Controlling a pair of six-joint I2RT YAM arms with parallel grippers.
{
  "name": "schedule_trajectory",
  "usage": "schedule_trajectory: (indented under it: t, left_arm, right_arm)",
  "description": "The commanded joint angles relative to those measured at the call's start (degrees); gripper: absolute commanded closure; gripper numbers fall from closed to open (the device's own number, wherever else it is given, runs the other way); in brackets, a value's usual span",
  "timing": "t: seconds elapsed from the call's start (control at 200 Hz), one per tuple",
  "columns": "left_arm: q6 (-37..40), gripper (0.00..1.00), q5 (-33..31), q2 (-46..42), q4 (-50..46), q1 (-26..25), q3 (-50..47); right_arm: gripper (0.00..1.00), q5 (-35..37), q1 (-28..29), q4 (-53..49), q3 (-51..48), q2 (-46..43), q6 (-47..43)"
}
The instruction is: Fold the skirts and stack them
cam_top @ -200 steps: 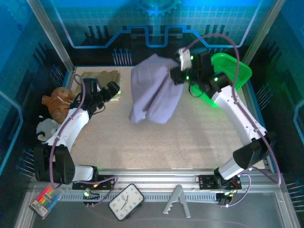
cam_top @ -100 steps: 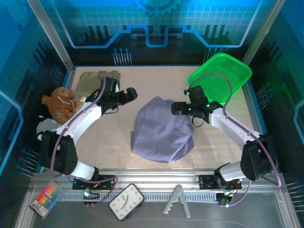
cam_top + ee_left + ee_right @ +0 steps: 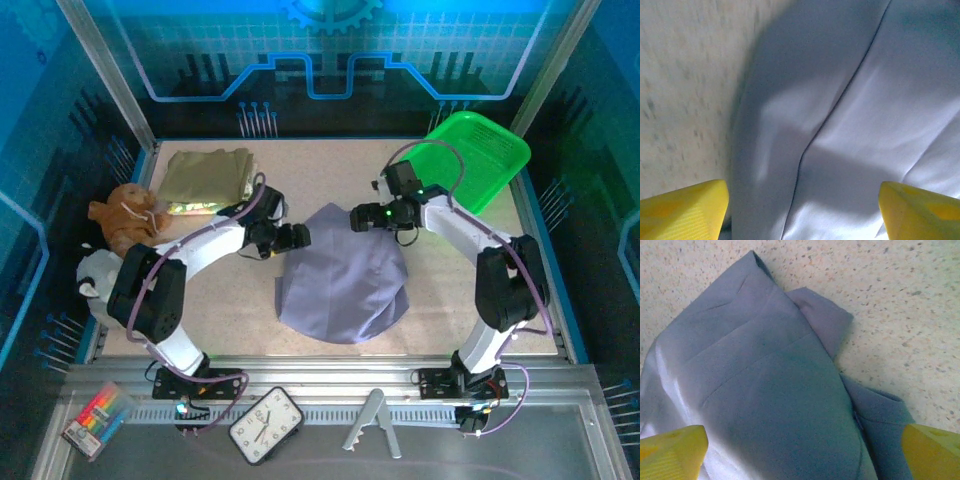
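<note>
The lavender-grey skirt (image 3: 340, 275) lies spread in a rough mound on the middle of the table. My left gripper (image 3: 298, 237) is at its upper left edge, low over the cloth. In the left wrist view its yellow fingers (image 3: 685, 210) stand wide apart over a seam in the skirt (image 3: 850, 125), left gripper (image 3: 802, 215) open. My right gripper (image 3: 358, 218) hovers at the skirt's top edge, open. The right wrist view has the folded waist corner (image 3: 765, 380) under the right gripper (image 3: 802, 455). A folded olive-khaki skirt (image 3: 208, 175) rests at the back left on a pale floral one (image 3: 192, 208).
A green plastic basket (image 3: 480, 150) is tilted at the back right corner. A brown plush toy (image 3: 125, 215) and a grey-white one (image 3: 95, 275) lie along the left edge. Bare speckled tabletop (image 3: 200, 300) surrounds the lavender skirt.
The right gripper, which held the lavender skirt up in the air, has let it go onto the table. The left arm has swung right to the skirt's edge.
</note>
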Motion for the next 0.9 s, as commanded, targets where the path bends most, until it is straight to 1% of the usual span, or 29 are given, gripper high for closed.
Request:
schedule_trajectory:
  t: [0.0,0.105,0.195,0.28,0.37,0.45,0.52,0.575,0.675,0.71,0.745,0.77,0.895]
  left_arm:
    - [2.1,0.24,-0.1,-3.6,-2.3,-2.8,-5.1]
    - [2.0,0.26,-2.5,-8.4,-1.2,-5.7,-11.0]
    - [1.7,0.31,-2.4,-10.9,-0.8,-7.5,-14.6]
    - [1.4,0.38,-2.4,-12.2,-0.4,-9.0,-17.0]
    - [1.1,0.43,-1.4,-13.2,1.6,-10.2,-19.2]
    - [1.4,0.5,-1.8,-13.3,2.2,-11.1,-20.2]
    - [1.8,0.53,-2.8,-13.3,1.8,-11.8,-20.5]
    - [2.0,0.58,-3.3,-13.7,2.1,-12.1,-21.0]
    - [2.2,0.74,-3.9,-14.6,3.5,-12.4,-22.1]
    - [2.4,0.82,-4.0,-14.9,3.9,-12.4,-22.3]
    - [2.4,0.94,-4.5,-15.2,4.2,-12.3,-22.4]
    - [2.4,1.0,-4.8,-15.5,4.2,-12.3,-22.4]
    - [3.5,1.0,-7.2,-18.2,2.6,-12.3,-22.8]
  right_arm:
    - [0.0,-1.7,0.7,-5.4,4.9,2.1,-1.9]
    - [0.0,-1.1,0.8,-6.0,7.4,4.0,0.0]
    - [0.01,-2.9,0.8,-4.5,8.3,4.9,-0.1]
    - [0.02,-6.7,0.8,-3.4,9.6,6.1,-2.7]
    - [0.03,-10.3,1.3,-3.8,11.5,7.9,-6.1]
    - [0.03,-11.4,1.8,-4.1,12.6,9.1,-8.9]
    - [0.03,-12.5,1.9,-4.6,13.1,10.1,-11.0]
    - [0.04,-13.3,2.0,-5.2,13.4,10.8,-13.0]
    - [0.13,-14.7,2.8,-5.9,12.9,11.7,-18.5]
    - [0.15,-14.7,3.2,-6.1,12.7,12.2,-20.6]
    - [0.19,-14.3,3.7,-6.3,12.8,12.7,-22.8]
    - [0.22,-13.8,4.0,-6.7,13.2,13.3,-24.0]
    - [0.34,-13.4,5.4,-12.1,18.6,18.0,-28.5]
